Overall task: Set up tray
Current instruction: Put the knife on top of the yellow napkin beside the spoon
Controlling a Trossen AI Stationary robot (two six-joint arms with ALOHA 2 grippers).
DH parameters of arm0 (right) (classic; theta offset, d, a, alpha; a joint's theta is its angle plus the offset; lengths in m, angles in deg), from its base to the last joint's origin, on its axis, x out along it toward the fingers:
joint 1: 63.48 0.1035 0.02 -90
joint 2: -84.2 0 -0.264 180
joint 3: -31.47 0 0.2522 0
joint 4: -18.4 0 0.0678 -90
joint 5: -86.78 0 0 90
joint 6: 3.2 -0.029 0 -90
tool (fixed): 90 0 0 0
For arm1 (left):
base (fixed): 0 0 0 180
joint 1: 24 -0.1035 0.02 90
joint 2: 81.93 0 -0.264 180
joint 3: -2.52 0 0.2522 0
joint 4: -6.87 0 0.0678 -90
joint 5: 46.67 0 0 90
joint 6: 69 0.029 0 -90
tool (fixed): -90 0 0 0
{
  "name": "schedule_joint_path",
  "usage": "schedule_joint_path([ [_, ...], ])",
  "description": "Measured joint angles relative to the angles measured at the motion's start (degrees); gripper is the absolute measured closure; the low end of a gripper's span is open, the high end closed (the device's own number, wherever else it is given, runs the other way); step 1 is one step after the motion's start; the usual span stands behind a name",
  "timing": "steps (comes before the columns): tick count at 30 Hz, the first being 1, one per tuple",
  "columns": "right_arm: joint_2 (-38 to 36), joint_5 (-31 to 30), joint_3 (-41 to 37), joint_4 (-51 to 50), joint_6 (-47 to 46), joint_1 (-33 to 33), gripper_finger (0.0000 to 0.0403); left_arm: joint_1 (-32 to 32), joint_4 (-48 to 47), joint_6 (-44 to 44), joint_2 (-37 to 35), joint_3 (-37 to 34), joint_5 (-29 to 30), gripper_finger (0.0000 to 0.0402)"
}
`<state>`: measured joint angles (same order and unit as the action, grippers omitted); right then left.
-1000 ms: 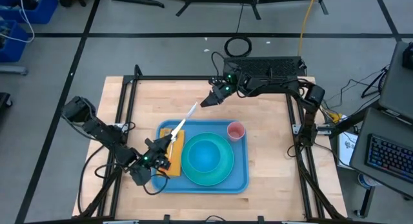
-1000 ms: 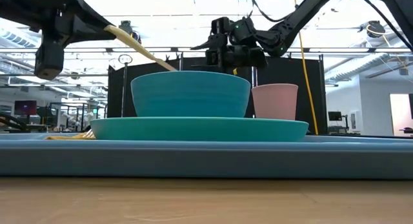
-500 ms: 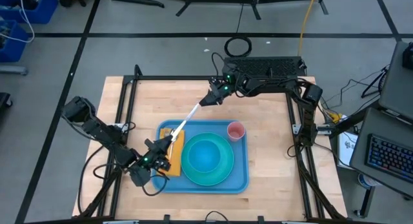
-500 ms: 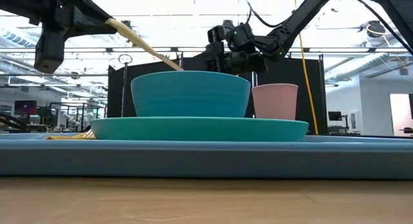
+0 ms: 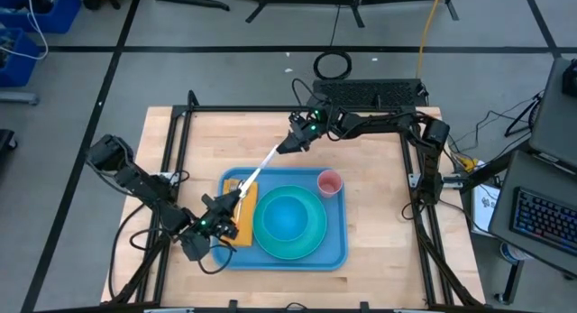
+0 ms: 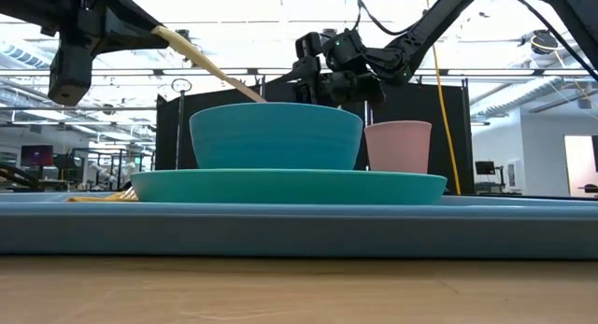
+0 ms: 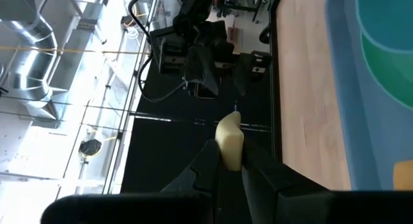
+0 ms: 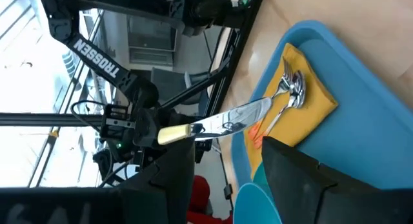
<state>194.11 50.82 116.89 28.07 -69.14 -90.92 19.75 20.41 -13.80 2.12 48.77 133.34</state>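
The light-blue tray (image 5: pixel 335 256) holds a teal plate (image 5: pixel 317 232) with a teal bowl (image 5: pixel 287 216) on it, a pink cup (image 5: pixel 330 182) and an orange napkin (image 5: pixel 245 219). A spoon (image 8: pixel 289 90) lies on the napkin. My left gripper (image 5: pixel 231 203) is over the tray's left end, shut on a knife (image 5: pixel 259 169) with a cream handle and a silver blade. My right gripper (image 5: pixel 283 147) is open just beyond the blade tip (image 5: pixel 274 151); its fingers (image 8: pixel 293 164) stand on either side of the blade's line, and I see no touch. My left gripper pinches the knife's cream handle (image 7: pixel 230 141) near its butt end between the two fingers, which lie along the knife. The knife is lifted clear above the napkin. It slants up toward the table's far right, blade (image 8: pixel 240 114) toward my right gripper.
Bare wooden table (image 5: pixel 370 160) lies on the tray's far side and to its right. A black frame (image 5: pixel 180 124) runs around the table edges. In the low view the bowl (image 6: pixel 276 135) and cup (image 6: pixel 397 147) stand high in front of both grippers.
My right gripper has crept toward the table's left and near edges, closing on the knife's blade tip. My left gripper has raised the knife a little, still shut on its handle.
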Motion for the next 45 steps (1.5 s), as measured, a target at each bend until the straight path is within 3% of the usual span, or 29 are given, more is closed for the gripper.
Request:
schedule_joint_path([
  [8, -0.02, -1.53, 0.00, 0.34, -2.23, -0.23, 0.0239, 0.00, 0.00, -0.17, 0.00, 0.00, 0.00, 0.0356],
  [19, -0.02, -3.24, 0.00, 0.31, -2.54, -0.12, 0.0304, -0.41, 1.25, -0.06, 0.00, 0.00, 0.00, 0.0356],
  [40, 0.10, -4.42, 0.02, 0.54, -3.01, 0.67, 0.0309, -1.73, 4.35, 1.30, 0.00, 0.00, -0.02, 0.0356],
  [45, 3.63, -3.08, 0.04, 6.26, -7.53, 0.76, 0.0325, -1.73, 4.30, 1.15, 0.00, 0.00, -0.18, 0.0356],
])
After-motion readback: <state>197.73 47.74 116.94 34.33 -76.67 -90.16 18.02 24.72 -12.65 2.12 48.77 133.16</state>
